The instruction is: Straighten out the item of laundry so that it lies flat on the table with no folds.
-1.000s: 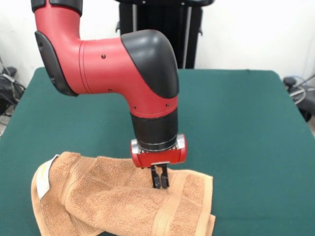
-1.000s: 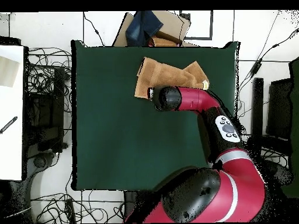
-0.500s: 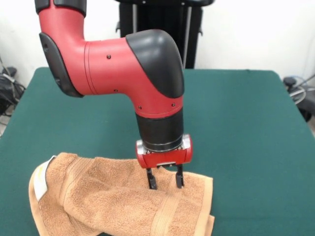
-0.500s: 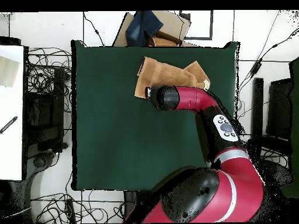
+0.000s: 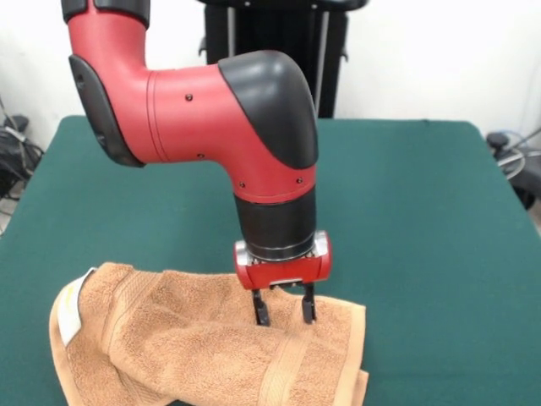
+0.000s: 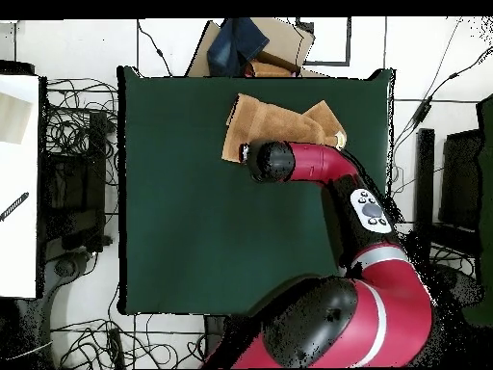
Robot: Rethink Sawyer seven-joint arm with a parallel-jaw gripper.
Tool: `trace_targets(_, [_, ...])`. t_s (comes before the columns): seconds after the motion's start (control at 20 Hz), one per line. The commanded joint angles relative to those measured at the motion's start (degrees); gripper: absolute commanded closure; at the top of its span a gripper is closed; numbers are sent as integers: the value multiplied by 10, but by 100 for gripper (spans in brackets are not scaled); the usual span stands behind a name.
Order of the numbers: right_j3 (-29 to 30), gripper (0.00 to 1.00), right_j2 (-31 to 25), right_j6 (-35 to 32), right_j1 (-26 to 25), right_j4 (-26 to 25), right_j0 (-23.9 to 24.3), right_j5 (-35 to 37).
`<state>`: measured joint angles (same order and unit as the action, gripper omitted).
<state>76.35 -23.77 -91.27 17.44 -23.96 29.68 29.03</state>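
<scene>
The orange-tan towel [image 5: 194,347] lies rumpled and folded over itself at the near edge of the green table [image 5: 406,220] in the front view. Its white-yellow tag [image 5: 74,306] shows at its left end. A woven band runs down its right part. My gripper [image 5: 283,316] is open, its two fingers spread and their tips resting on the towel's upper layer near its far edge. In the overhead view the towel [image 6: 260,120] lies near the table's far edge, partly hidden by my arm [image 6: 298,162]; the gripper itself is hidden there.
A cardboard box with dark blue cloth [image 6: 252,43] stands just beyond the table's far edge in the overhead view. Cables lie on the floor on both sides. A black stand [image 5: 275,46] rises behind the table in the front view.
One second ago the fingers were shut on a pinch of towel. They opened and the arm shifted slightly to the right in the front view. Since half a second ago almost nothing has moved.
</scene>
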Motion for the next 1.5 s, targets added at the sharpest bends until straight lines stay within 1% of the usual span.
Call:
trace_targets(0.05, [-40,0,105,-91,-28,-60,-56,-47])
trace_targets(0.1, [-46,0,134,-126,-25,-64,-84,-59])
trace_targets(0.2, [-55,0,163,-154,-33,-58,-114,-71])
trace_targets(0.3, [-61,0,175,-158,-41,-49,-128,-76])
trace_targets(0.6, [-78,0,198,-140,-56,-21,-153,-76])
trace_targets(0.9, [-88,0,180,-107,-66,-2,-144,-75])
trace_targets(1.15, [-95,0,167,-87,-72,2,-132,-76])
trace_targets(1.2, [-92,100,161,-77,-71,-3,-127,-85])
trace_targets(1.35, [-82,100,144,-57,-69,-10,-113,-107])
trace_targets(1.5, [-83,100,148,-60,-69,-5,-116,-99])
